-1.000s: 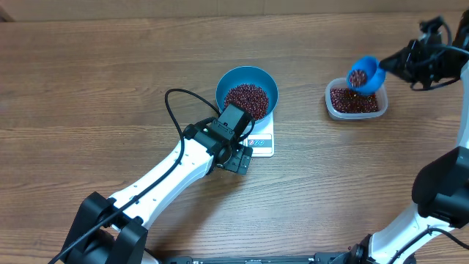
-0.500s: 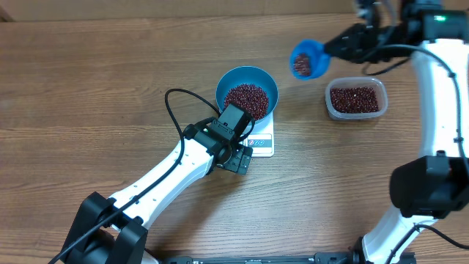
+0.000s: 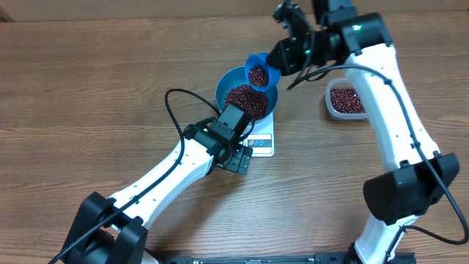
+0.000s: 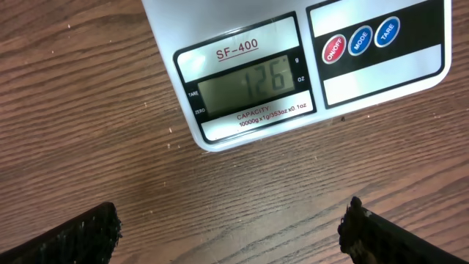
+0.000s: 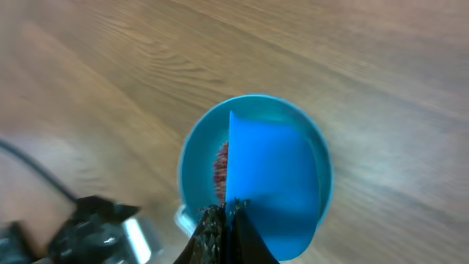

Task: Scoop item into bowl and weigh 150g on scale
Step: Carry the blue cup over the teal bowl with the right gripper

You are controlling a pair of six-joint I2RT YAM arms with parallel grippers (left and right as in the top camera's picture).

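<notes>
Closest to the robot's base, the left arm reaches out over the table [image 3: 88, 88] and holds the left gripper [image 4: 231, 227] just in front of the scale [image 3: 261, 141]. Its fingers are spread wide and grasp nothing. Its wrist camera looks straight down at the display [image 4: 245, 86], which appears to read 126. Against the target of 150, the weighing is well along but short.

Behind the display, the bowl [image 3: 223, 82] sits on the scale's platform and overhangs it, with a sizeable heap of beans [image 3: 245, 103] inside. Over the bowl's far rim hangs the scoop [image 5: 271, 183], loaded with more beans and tipped toward the bowl. Whether any are falling yet cannot be told. The right gripper [image 5: 227, 231] is clenched on the scoop's handle.

To the right, about level with the bowl, the tub [image 3: 329, 99] rests on the table well apart from the scale. The right arm partly hides it, and it holds a layer of beans.

What remains, as I judge it, is to empty this scoopful, probably gently, and read the display again. After that comes a small top-up, or a stop before the reading overshoots.
</notes>
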